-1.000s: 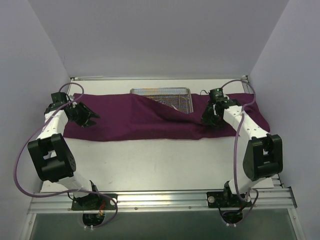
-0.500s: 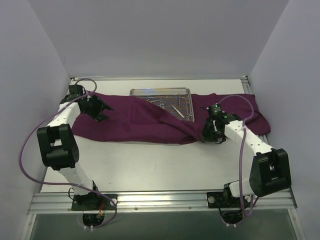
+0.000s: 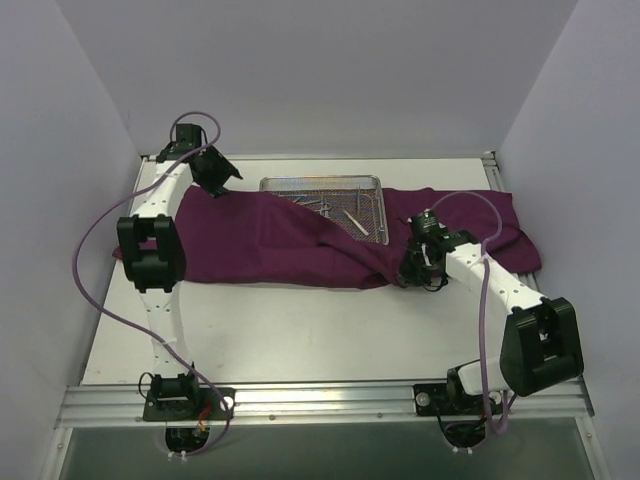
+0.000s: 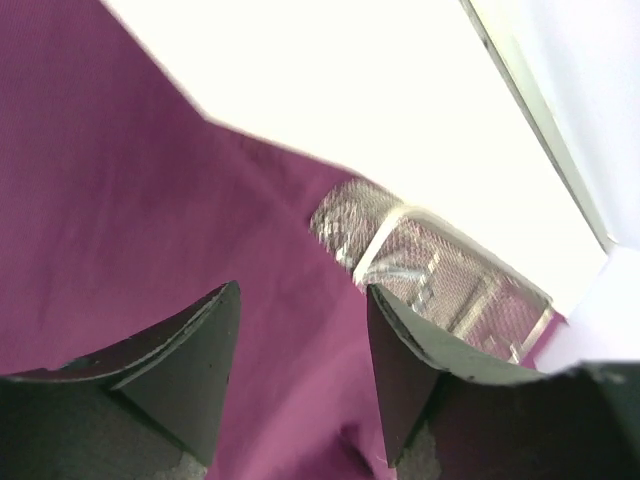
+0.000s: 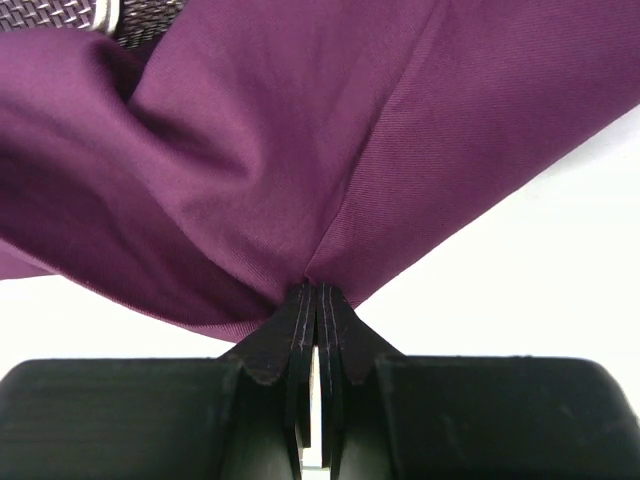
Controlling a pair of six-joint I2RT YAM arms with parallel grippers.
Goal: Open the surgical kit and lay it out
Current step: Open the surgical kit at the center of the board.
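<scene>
Right gripper [image 5: 315, 295] pinched on cloth wrap [image 3: 250, 240] off tray's [image 3: 320, 181] near-right corner. Left gripper [image 4: 300, 300] apart, empty, beyond tray's left end. We note probable forceps [image 3: 352, 218] inside tray.

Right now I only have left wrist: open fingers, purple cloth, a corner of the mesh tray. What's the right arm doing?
Observer: The right gripper is shut on the cloth wrap, pinching a fold at its near edge, right of the tray.
Operator: Tray uncovered?
Observer: Partly. The mesh tray shows its far rim and right part; cloth drapes diagonally over its near left part.
Operator: Anything in it?
Observer: Thin silver instruments lie in the exposed part; they are too small to tell which kinds.
</scene>
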